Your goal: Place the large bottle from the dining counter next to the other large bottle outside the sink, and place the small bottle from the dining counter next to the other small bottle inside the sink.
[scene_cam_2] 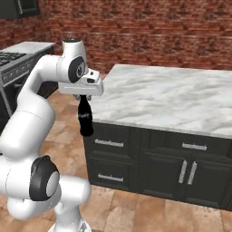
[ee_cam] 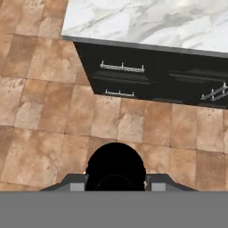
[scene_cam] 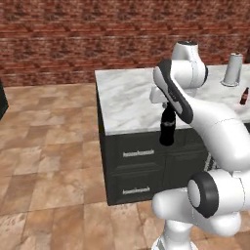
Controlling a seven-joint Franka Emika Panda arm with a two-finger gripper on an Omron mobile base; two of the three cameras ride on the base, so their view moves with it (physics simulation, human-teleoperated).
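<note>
The large dark cola-style bottle with a pale script label hangs upright in the air by its neck, just off the front edge of the white marbled dining counter (scene_cam: pixel 128 97), in front of the black drawer fronts (scene_cam_2: pixel 111 144) of the cabinet below. It touches neither the counter top nor the floor. In the hand view its round black top (ee_cam: pixel 115 167) sits between the two finger tips, with the brown tiled floor (ee_cam: pixel 40 111) beneath it.

The two-finger gripper (scene_cam_2: pixel 83 97) is pinching the bottle's neck, one finger pressed on each side, with the white hand level above it and pointing down.

Farther back on the counter, near its right end in the left base view, a small dark bottle with a red cap (scene_cam: pixel 244 96) stands upright. Beside it, well apart from the held bottle, stands a paper towel roll on a stand. A red brick wall (scene_cam: pixel 73 34) runs behind the counter.
</note>
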